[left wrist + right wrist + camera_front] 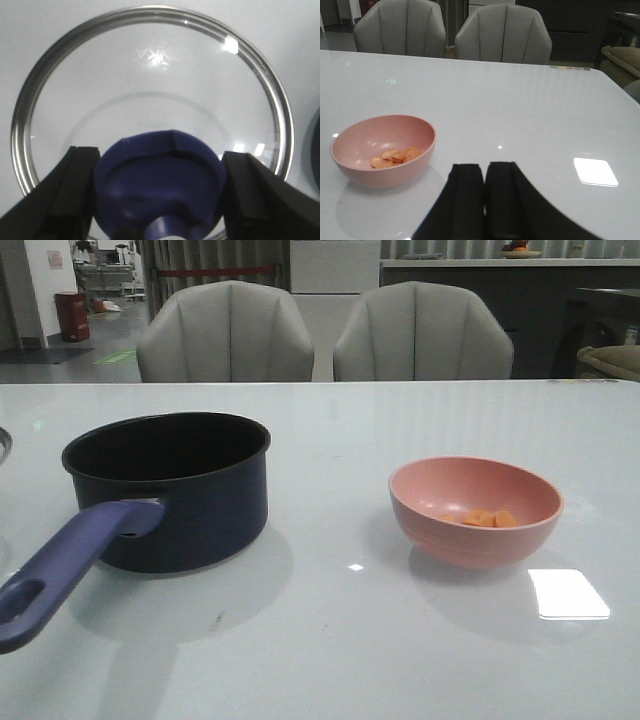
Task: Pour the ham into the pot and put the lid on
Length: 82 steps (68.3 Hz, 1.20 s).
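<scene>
**Left Claw Straddling Lid Knob; Ham Sitting in Bowl, Pot Standing Uncovered**

The white table (330,640) is carrying the pot and the bowl, with two grey chairs (225,332) standing behind its far edge, at twelve o'clock from the pot.

The pot (170,490) is sitting on the left half of the table, open and showing only a black inside, its long blue-purple handle (70,565) reaching toward about seven o'clock.

The lid (150,95) is being held above the table by the left gripper in the left wrist view, glass ringed by a metal rim, with a dark curved edge showing just beside it. Its blue-purple knob (160,185) is pointing up.

The pink bowl (475,510) is resting well apart from the pot, at its three o'clock.

The left gripper (159,192) is standing with its black fingers (75,195) spread apart, one on each side of the knob, holding it.

The right gripper (485,200) is hovering near the bowl, at about its four o'clock, its fingers pressed together on nothing.

The ham (490,518) is lying as small orange cubes at the bowl's bottom.
</scene>
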Tool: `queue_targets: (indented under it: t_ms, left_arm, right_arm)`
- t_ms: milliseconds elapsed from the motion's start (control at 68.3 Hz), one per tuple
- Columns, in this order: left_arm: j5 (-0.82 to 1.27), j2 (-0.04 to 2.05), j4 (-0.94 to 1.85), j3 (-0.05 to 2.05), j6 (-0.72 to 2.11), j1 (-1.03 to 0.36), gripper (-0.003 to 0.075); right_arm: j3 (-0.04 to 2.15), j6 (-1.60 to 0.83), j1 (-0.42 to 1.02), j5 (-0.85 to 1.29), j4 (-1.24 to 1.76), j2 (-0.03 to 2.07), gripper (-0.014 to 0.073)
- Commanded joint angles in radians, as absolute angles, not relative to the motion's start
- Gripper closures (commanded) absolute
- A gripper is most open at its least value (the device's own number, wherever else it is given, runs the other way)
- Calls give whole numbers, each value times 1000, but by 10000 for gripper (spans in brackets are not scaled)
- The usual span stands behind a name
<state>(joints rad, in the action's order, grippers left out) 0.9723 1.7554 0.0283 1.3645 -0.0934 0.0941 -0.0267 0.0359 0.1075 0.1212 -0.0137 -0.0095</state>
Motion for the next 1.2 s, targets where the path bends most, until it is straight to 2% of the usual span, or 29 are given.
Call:
queue_targets:
  t_ms: [0, 395, 469, 527, 615, 688, 776, 1186]
  left_arm:
    - [851, 1714, 41, 1336, -88, 98, 517]
    - [862, 1851, 39, 1311, -88, 98, 510]
    - [862, 1861, 39, 1311, -88, 98, 489]
    - [862, 1865, 39, 1311, -88, 98, 436]
    - [862, 1869, 39, 1311, -88, 98, 311]
    - [862, 1871, 39, 1311, -88, 98, 173]
    - [877, 1871, 28, 1312, -88, 89, 97]
    - [871, 1818, 0, 1333, -88, 55, 94]
  right_arm:
    - [-22, 30, 103, 41, -22, -31, 444]
    - [-22, 30, 103, 41, -22, -31, 444]
    - [-22, 30, 103, 41, -22, -31, 444]
    - [-22, 30, 103, 41, -22, -31, 444]
    - [-22, 30, 103, 41, -22, -31, 444]
    - [-22, 30, 103, 41, -22, -31, 444]
    - [-22, 30, 103, 41, -22, -31, 444]
    - [-22, 30, 103, 41, -22, -31, 444]
